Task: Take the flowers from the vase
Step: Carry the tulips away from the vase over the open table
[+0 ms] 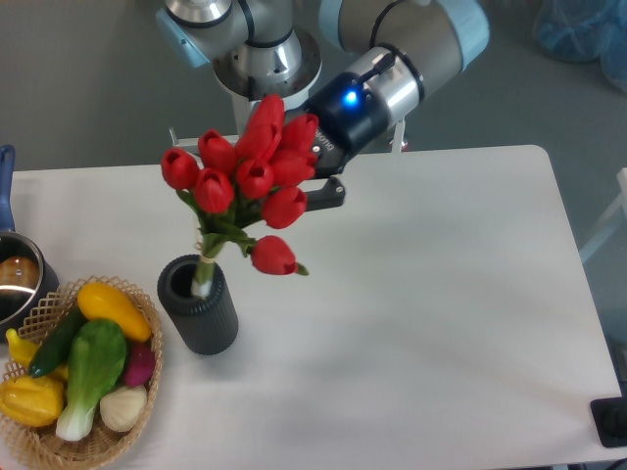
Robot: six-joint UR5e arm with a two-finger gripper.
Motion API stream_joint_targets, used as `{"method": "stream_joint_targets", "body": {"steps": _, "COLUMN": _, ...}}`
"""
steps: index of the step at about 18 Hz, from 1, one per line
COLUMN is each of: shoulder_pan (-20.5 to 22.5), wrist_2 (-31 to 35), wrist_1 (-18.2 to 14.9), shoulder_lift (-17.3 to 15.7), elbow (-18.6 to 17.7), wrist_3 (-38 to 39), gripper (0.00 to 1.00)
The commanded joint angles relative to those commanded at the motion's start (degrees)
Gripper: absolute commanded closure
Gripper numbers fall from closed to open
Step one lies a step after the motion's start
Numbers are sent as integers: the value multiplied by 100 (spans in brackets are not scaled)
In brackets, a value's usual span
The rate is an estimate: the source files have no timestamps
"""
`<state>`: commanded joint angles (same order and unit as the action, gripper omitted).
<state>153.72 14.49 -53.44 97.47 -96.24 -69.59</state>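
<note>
A: Near-left corner?
B: Wicker basket (pixel 34 446) on the bench (pixel 421 323), holding vegetables: yellow squash (pixel 114 309), green bok-choy type (pixel 90 370), a purple one (pixel 140 362), a dark green one (pixel 57 343), and another yellow piece (pixel 27 399) at the near-left edge.

A: Vase?
B: Dark grey ribbed vase (pixel 201 311), upright, just right of the basket and slightly farther back. Mouth is round and mostly open to view.

A: Flowers in or out?
B: Partly out. The flowers (pixel 250 181) are a bunch of red tulips, lifted and leaning up to the right. Blooms are well above the vase. The pale stem ends are at the vase mouth; can't tell whether they have cleared the rim. One bloom hangs low on the near-right side of the bunch.

A: Jaws?
B: Gripper (pixel 315 184) is behind the blooms on the far-right side of the bunch, blue light lit on its body. One dark finger (pixel 331 194) pokes out right of the tulips; the rest is hidden. It appears clamped on the bunch, but the contact point is covered.

A: Anything else?
B: A metal pot (pixel 18 279) at the left edge, beyond the basket.
</note>
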Motion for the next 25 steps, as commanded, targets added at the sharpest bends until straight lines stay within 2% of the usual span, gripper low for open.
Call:
{"method": "stream_joint_targets", "body": {"steps": 6, "shoulder_pan": 211, "wrist_2": 502, "wrist_1": 0, "shoulder_lift": 263, "elbow": 237, "wrist_3": -722, "gripper": 90}}
{"method": "stream_joint_targets", "body": {"steps": 8, "shoulder_pan": 360, "wrist_2": 975, "wrist_1": -44, "shoulder_lift": 334, "elbow": 325, "wrist_3": -635, "gripper": 90}}
{"method": "stream_joint_targets", "body": {"steps": 11, "shoulder_pan": 641, "wrist_2": 1241, "wrist_1": -18, "shoulder_lift": 334, "elbow": 352, "wrist_3": -503, "gripper": 100}}
{"method": "stream_joint_targets", "body": {"steps": 14, "shoulder_pan": 826, "wrist_2": 1416, "wrist_1": -53, "shoulder_lift": 360, "elbow": 430, "wrist_3": -520, "gripper": 100}}
{"method": "stream_joint_targets", "body": {"steps": 18, "shoulder_pan": 871, "wrist_2": 2110, "wrist_1": -88, "shoulder_lift": 378, "elbow": 519, "wrist_3": -538, "gripper": 100}}
{"method": "stream_joint_targets", "body": {"steps": 20, "shoulder_pan": 879, "wrist_2": 2705, "wrist_1": -88, "shoulder_lift": 378, "elbow": 580, "wrist_3": -643, "gripper": 100}}
{"method": "stream_joint_targets", "body": {"steps": 23, "shoulder_pan": 739, "wrist_2": 4137, "wrist_1": -184, "shoulder_lift": 334, "elbow": 633, "wrist_3": -1143, "gripper": 100}}
{"method": "stream_joint_targets", "body": {"steps": 25, "shoulder_pan": 555, "wrist_2": 4439, "wrist_1": -316, "shoulder_lift": 334, "elbow": 633, "wrist_3": -1197, "gripper": 100}}
